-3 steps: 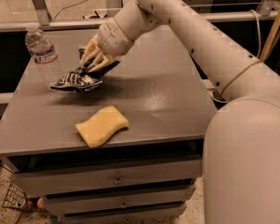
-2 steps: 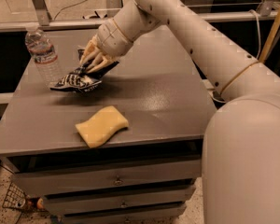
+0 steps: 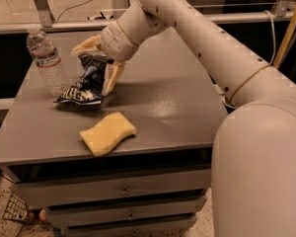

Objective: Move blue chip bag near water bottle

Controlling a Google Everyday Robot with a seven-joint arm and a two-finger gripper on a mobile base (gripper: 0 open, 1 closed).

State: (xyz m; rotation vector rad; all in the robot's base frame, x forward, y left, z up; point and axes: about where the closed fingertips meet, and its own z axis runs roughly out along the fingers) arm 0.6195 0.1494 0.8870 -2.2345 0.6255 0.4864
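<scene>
Your gripper (image 3: 90,72) is over the back left part of the gray table (image 3: 167,102). Its two fingers are spread apart, one on each side of the top of the blue chip bag (image 3: 81,90). The bag sits on the table, just beside the water bottle (image 3: 47,58), which stands upright. A yellow sponge (image 3: 107,132) lies near the front edge

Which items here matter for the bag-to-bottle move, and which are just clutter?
Job:
- blue chip bag, lying right next to the bottle
- water bottle, upright at the table's left
- tool, at the bag

Lying about:
- yellow sponge, near the front edge
- table, which only supports everything
</scene>
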